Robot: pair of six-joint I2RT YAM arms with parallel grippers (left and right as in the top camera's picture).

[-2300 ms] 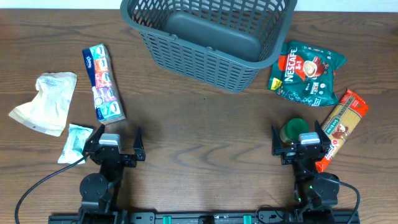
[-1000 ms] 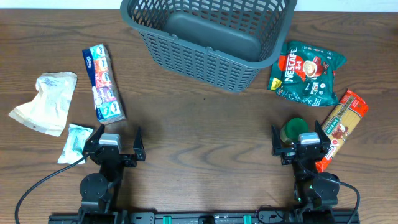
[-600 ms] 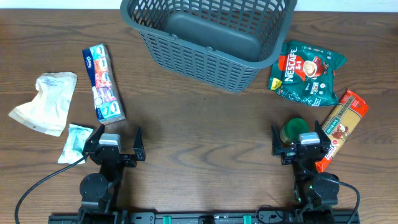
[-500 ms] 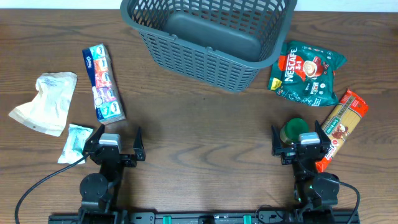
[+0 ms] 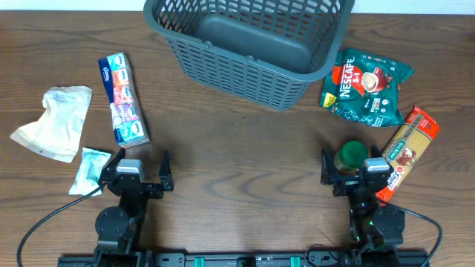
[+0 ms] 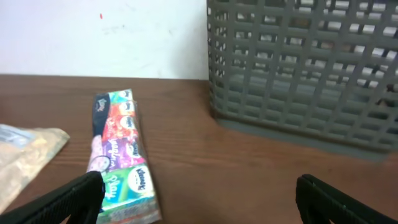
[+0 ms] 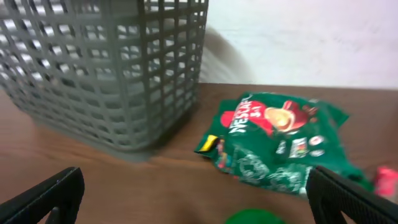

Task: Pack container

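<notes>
Starting well means picking 1 thing first. The basket [image 5: 237,74] sits empty at the far middle of the counter [image 5: 237,167]. The left fingers [image 6: 74,194] and right fingers [image 7: 53,193] are spread apart, holding nothing. I think the right ones should reach the jar [image 5: 351,154] just ahead and grip its sides squarely.

Down at desk [image 6: 217,168] level, the left gripper [image 6: 199,196] has its jaws spread wide, one black fingertip [image 6: 68,200] in each lower corner and bare wood between them. Ahead on the right stands the container [image 6: 298,68], its grey lattice wall filling the upper frame. On the left a colourful tissue pack [image 6: 118,158] lies flat, pointing away. A pale packet [image 6: 25,155], possibly paper, is cropped by the left edge. A white wall [image 6: 106,37] stands behind.
</notes>
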